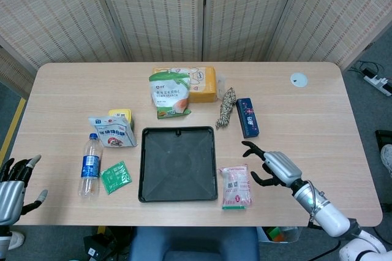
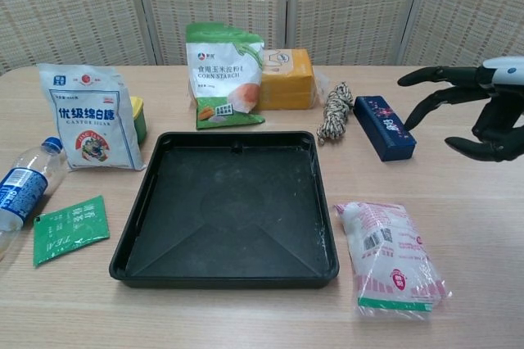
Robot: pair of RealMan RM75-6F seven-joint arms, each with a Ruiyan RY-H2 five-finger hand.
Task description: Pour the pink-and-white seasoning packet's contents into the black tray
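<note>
The pink-and-white seasoning packet [image 1: 236,186] [image 2: 390,257] lies flat on the table, just right of the black tray's near right corner. The black tray [image 1: 178,163] [image 2: 229,206] sits at the table's front middle, nothing visible inside it. My right hand [image 1: 274,168] [image 2: 477,110] hovers to the right of the packet with its fingers spread, holding nothing and apart from the packet. My left hand [image 1: 13,184] shows at the far left edge of the head view, off the table, fingers apart and holding nothing.
A water bottle [image 1: 91,165], a green sachet [image 1: 116,177] and a sugar bag [image 1: 113,131] lie left of the tray. Behind it stand a corn starch bag [image 1: 169,94], an orange pack [image 1: 199,83], a rope bundle [image 1: 226,107] and a dark blue box [image 1: 247,117].
</note>
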